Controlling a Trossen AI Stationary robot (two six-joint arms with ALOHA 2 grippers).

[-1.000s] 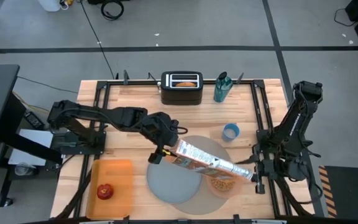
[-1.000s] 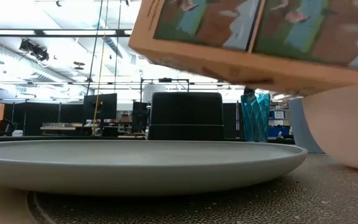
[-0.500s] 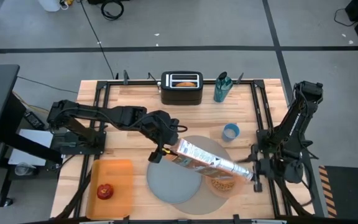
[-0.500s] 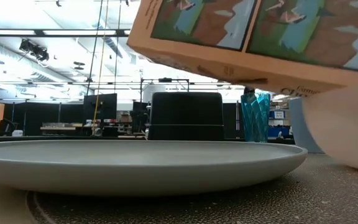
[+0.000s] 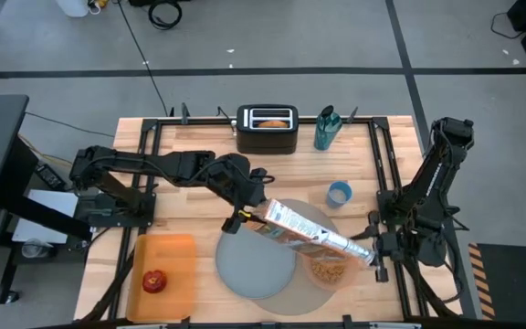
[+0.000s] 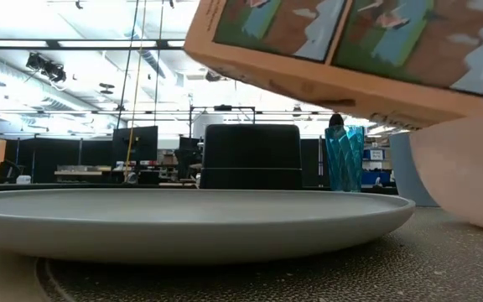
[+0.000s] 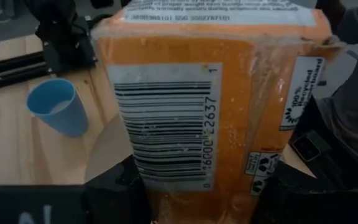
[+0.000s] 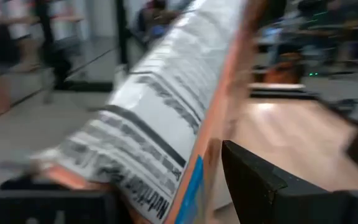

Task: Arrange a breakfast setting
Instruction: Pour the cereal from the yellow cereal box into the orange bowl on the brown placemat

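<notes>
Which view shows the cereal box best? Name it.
The high view: the whole cereal box lies tilted over the pink bowl, held at either end. The low view shows only its underside, the left wrist view its barcode end, the right wrist view a blurred side.

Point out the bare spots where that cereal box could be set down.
Free: bare wood between the toaster and the grey mat; also the orange tray beside the apple. Crowded: plate, bowl and blue cup under the cereal box.

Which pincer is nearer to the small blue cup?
Right. The right pincer grips the cereal box near the blue cup; the left pincer holds the box's farther end.
</notes>
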